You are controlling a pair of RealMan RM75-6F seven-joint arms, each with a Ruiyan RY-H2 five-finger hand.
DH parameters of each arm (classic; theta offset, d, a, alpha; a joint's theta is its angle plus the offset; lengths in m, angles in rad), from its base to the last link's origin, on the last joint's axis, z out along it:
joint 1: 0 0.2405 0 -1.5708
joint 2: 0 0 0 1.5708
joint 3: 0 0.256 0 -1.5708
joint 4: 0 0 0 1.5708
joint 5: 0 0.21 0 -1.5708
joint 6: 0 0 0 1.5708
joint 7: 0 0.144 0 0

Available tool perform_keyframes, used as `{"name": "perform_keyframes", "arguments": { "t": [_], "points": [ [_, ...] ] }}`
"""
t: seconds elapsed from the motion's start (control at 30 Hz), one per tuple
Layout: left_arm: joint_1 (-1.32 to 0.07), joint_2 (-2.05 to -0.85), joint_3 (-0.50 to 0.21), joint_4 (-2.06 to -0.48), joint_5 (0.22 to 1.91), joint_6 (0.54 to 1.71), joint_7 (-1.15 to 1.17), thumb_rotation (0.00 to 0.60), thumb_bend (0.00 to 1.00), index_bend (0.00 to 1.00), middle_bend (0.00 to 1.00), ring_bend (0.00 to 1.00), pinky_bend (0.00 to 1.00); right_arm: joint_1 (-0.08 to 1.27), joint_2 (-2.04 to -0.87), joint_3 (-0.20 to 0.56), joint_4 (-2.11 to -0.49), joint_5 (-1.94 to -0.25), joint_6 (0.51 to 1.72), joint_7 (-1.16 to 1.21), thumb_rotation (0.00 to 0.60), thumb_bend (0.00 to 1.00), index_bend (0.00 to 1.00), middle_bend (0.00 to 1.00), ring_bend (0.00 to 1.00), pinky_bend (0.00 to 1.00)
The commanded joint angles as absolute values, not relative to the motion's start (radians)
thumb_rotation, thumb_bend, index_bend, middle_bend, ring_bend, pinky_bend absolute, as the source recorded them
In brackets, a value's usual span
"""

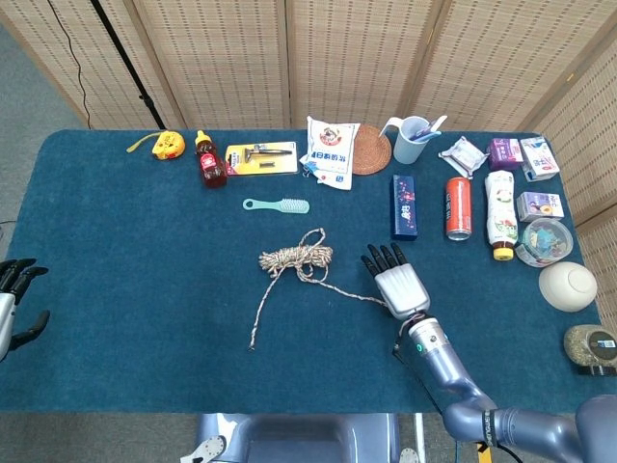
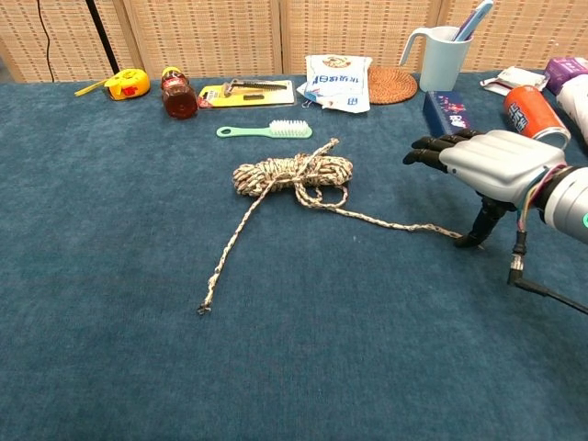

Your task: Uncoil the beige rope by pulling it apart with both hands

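text: none legible | white bag [image 1: 331, 147]: print too small | blue box [image 1: 405, 205]: print unreadable

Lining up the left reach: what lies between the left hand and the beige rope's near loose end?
Bare blue tablecloth only; the head view shows nothing between the left hand and the beige rope.
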State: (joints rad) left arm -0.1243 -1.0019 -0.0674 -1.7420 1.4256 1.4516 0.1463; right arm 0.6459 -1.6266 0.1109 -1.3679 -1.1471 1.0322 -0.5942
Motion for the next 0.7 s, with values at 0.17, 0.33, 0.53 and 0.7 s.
{"name": "perform_keyframes", "arguments": {
  "t": [0.17,0.33,0.53,0.7],
  "points": [
    [-0.129,-1.006,-0.067,-1.744,1.428,1.446,0.151,0.600,0.29,0.25,0.20,0.13,0.01,0.648,-1.616,0.110,-1.294,-1.168,1.029,-0.575,0.600,0.11,0.09,0.00,0.00,0.00],
    [-0.130,-1.011,-0.067,-1.744,1.427,1.443,0.151,0.600,0.29,0.25,0.20,0.13,0.01,0.652,-1.604,0.117,-1.258,-1.172,1.023,-0.560,0.600,0.11,0.10,0.00,0.00,0.00],
    [-0.131,-1.014,-0.067,-1.741,1.425,1.440,0.151,0.600,0.29,0.25,0.20,0.13,0.00,0.650,-1.562,0.122,-1.278,-1.177,1.025,-0.563,0.600,0.11,0.16,0.05,0.00,0.00],
    [-0.133,-1.015,-0.067,-1.739,1.425,1.437,0.150,0.600,0.29,0.25,0.19,0.13,0.00,0.641,-1.501,0.127,-1.380,-1.164,1.028,-0.570,0.600,0.11,0.27,0.16,0.16,0.00]
  ]
}}
